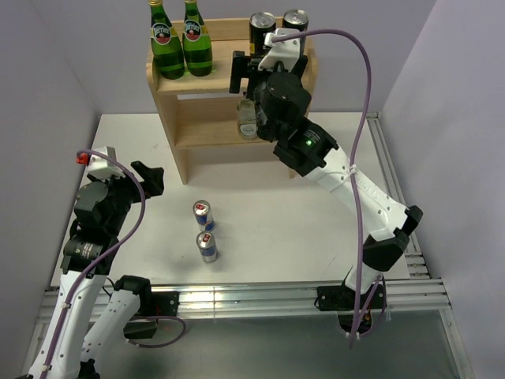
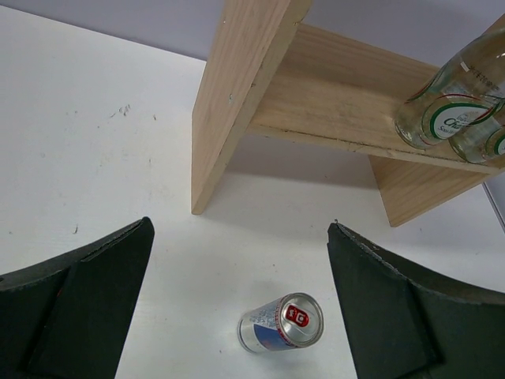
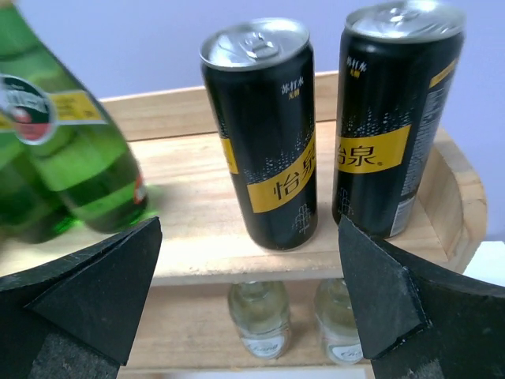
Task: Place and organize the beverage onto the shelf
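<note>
The wooden shelf stands at the back. Two black-and-yellow cans stand on its top tier at the right. Two clear bottles stand on the lower tier; their caps are hidden. Two blue-silver-red cans stand on the table in front of the shelf. My right gripper is open and empty in front of the black cans. My left gripper is open and empty, left of the slim cans; one slim can shows between its fingers.
Two large green glass bottles stand on the top tier's left. The lower tier's left half is bare wood. Grey walls close in both sides; a metal rail runs along the near table edge.
</note>
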Available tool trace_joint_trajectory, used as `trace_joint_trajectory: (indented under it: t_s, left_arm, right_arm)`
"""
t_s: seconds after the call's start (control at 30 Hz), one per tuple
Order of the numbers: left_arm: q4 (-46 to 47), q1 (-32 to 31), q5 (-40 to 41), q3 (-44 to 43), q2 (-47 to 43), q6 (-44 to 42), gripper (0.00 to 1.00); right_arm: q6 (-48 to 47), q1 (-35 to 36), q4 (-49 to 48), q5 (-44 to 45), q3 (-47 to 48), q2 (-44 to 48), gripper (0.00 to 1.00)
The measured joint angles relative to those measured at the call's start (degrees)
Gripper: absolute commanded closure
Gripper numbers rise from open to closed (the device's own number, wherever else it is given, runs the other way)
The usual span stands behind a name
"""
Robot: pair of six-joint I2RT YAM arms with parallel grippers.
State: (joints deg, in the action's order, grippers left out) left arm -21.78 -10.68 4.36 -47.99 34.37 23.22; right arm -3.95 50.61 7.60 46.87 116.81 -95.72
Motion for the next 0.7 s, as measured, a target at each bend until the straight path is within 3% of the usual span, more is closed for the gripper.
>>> trace_joint_trajectory:
  t_s: [0.17,0.4,0.57,0.7]
  left_arm:
    - [0.0,0.2,-0.6,0.0,0.1,0.0,0.01]
    - [-2.9,-0.9,-5.2,-0.3,2.1,5.0,0.01]
    - [-6.1,-7.8,-4.9,1.2,-1.4,11.9,0.01]
    - [-8.5,-15.8,0.3,1.3,-2.7,17.4,0.01]
  right_arm:
    - [1.1,3.9,-0.7,0.4,-7.1,7.5,0.00]
    - [10.1,18.0,-4.2,3.0,-40.3,32.7,0.00]
    - [17.1,26.9,-1.3,9.6,-51.7,39.5,0.00]
    - [24.2,32.1,5.0,13.5,-55.6,40.2,0.00]
